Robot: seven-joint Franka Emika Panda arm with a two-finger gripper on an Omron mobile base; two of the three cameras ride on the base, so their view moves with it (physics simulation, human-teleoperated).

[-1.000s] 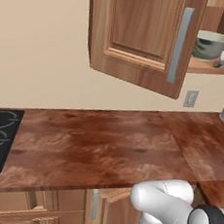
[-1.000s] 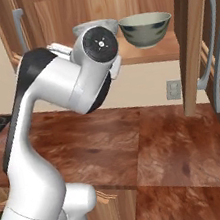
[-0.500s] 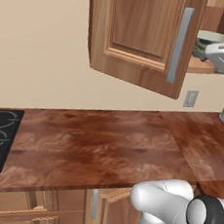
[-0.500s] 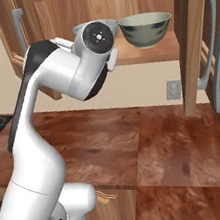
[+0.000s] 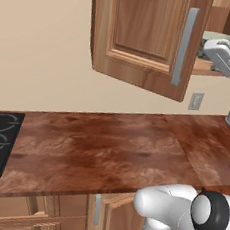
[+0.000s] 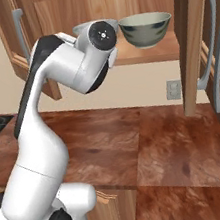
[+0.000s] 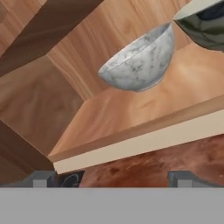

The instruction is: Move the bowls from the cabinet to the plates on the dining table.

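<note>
— Our gripper [image 7: 112,178] hangs spread wide and empty, just short of the cabinet [image 6: 148,55] shelf, facing the speckled bowl [image 7: 138,62].

— The grey-green bowl [image 6: 146,28] sits just beside it; we could knock one off.

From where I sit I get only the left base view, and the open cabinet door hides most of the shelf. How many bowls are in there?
Observer: Two, side by side on the shelf: the pale speckled bowl and the grey-green bowl.
Operator: Is the claw on one yet?
Observer: No. In the hand view the claw is open, apart from both bowls, with nothing between its tips.
Operator: Which bowl does it face?
Observer: The pale speckled bowl sits near the middle of the hand view; the grey-green bowl is off in a corner.
</note>
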